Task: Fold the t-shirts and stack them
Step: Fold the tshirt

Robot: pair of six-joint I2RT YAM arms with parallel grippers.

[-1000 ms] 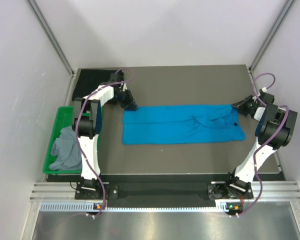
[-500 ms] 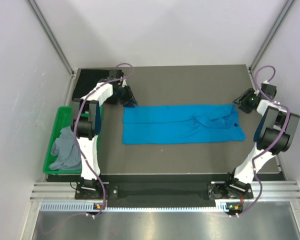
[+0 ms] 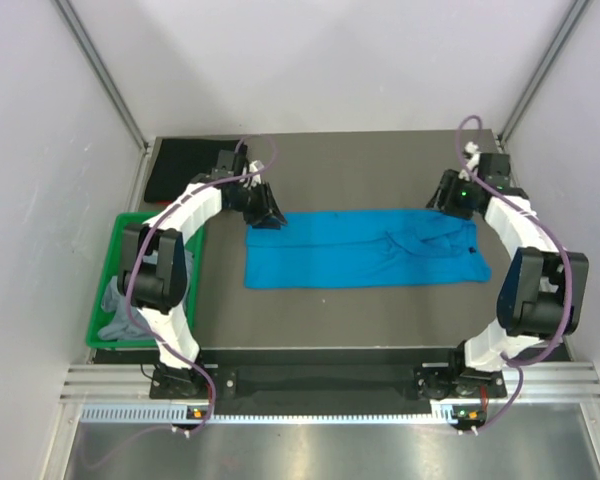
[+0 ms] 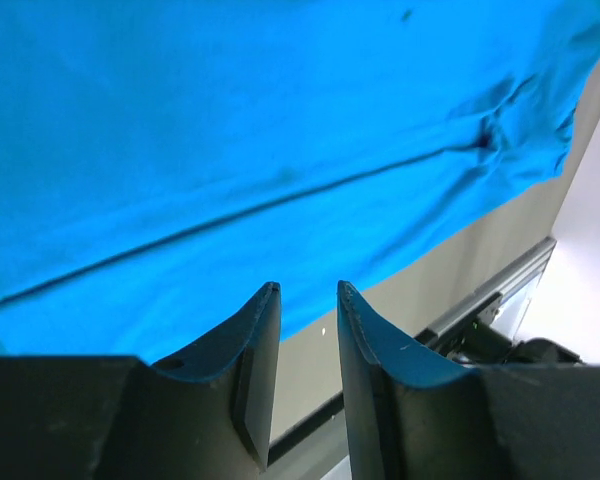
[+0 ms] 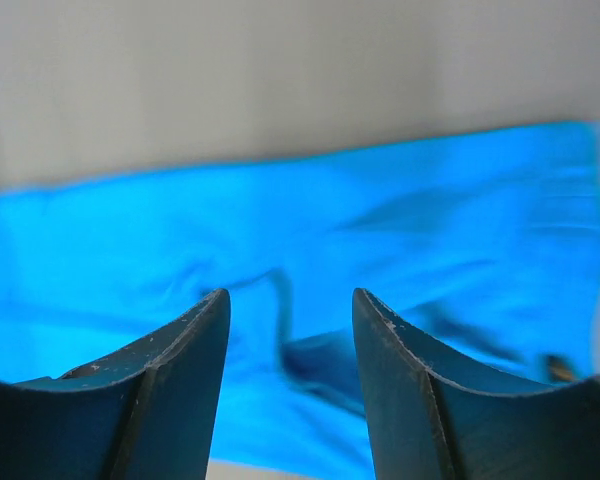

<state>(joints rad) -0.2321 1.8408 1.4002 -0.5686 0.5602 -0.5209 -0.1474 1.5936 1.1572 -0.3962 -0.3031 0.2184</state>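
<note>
I see left fingers [image 4: 258, 345] partly apart, narrow gap, nothing held, over blue t-shirt [image 4: 280, 130]. My right fingers [image 5: 185, 375] wider apart, also empty, over same shirt on bench [image 3: 380, 320].

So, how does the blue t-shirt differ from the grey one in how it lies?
The blue t-shirt lies spread mostly flat as a long band; the grey t-shirt sits crumpled in a heap. The blue t-shirt is on the table, the grey t-shirt inside the green bin. Both are soft cloth.

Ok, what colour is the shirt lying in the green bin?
Grey; the shirt shows best in the top view.
</note>
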